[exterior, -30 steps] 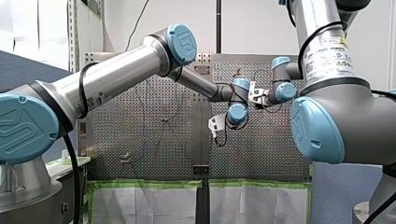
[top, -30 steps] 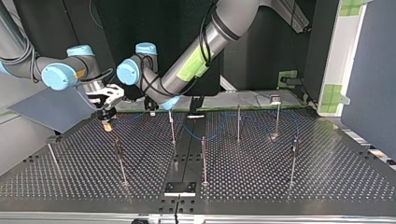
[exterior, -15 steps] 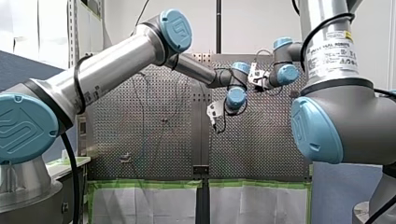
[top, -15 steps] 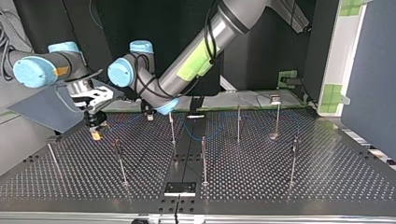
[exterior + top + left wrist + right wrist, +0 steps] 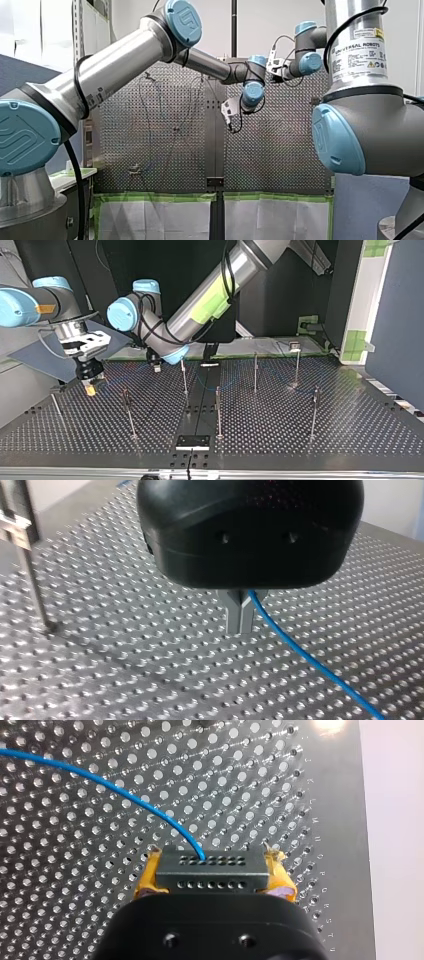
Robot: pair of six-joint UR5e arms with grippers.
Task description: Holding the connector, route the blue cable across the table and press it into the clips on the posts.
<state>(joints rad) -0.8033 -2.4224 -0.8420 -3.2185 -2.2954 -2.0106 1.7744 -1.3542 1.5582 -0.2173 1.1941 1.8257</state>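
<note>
Currently routing | right gripper clamping connector near tabletop edge | left gripper pinching blue cable | next, likely: aligning cable over post

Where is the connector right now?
The connector sits between my right gripper's yellow pads, blue cable leaving its face; in the top view that gripper hangs over the table at far left.

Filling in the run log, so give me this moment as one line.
right gripper: shut on connector | left gripper: shut on blue cable, low over table | cable: curves away from connector
</note>
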